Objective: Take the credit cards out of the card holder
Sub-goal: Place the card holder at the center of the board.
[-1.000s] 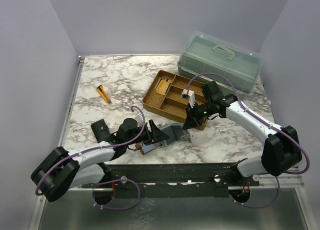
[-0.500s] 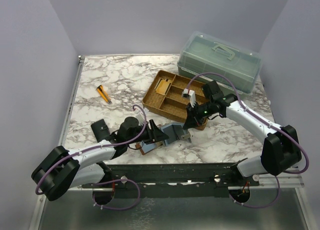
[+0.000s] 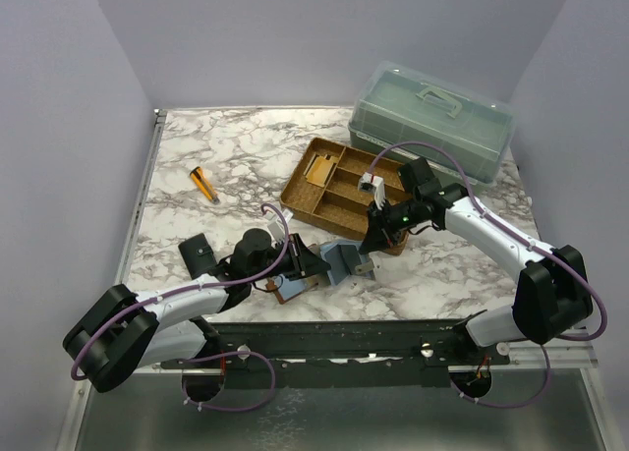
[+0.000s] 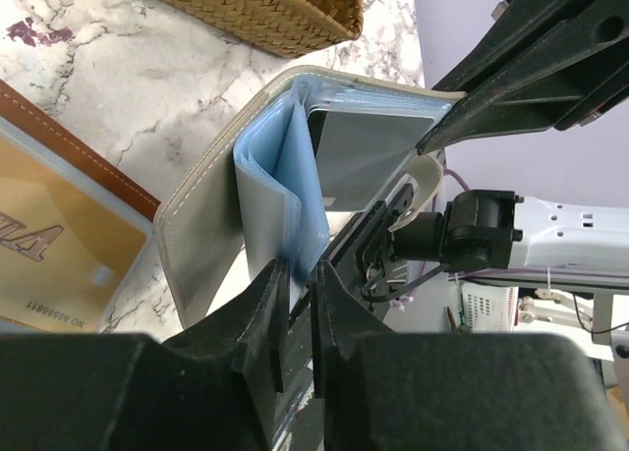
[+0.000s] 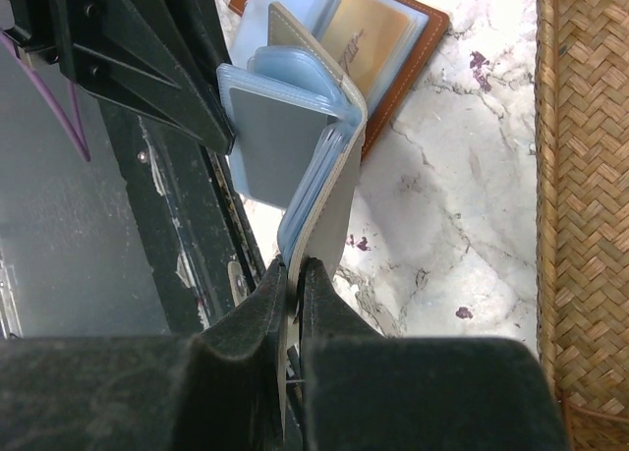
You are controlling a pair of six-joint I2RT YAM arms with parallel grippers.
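Left jaws have closed on folder sleeve [image 4: 280, 191]; card holder [image 4: 74, 141] half hidden.

Left arm [image 3: 182, 302] is stretched out low, elbow off to the left, forearm reaching right toward the middle. Its left fingers [image 4: 257, 323] are squeezed down to a thin slit, pinching a blue sleeve of the blue-grey folder [image 4: 197, 230].

Right arm [image 3: 491, 233] comes in from the right side, bent at the elbow near its base, forearm sloping down and to the left. The wrist tips downward, and the right fingers [image 5: 329, 318] are clamped tight on the edge of the folder's grey cover.

The two sets of fingers face each other, close together, each on its own side of the same folder.
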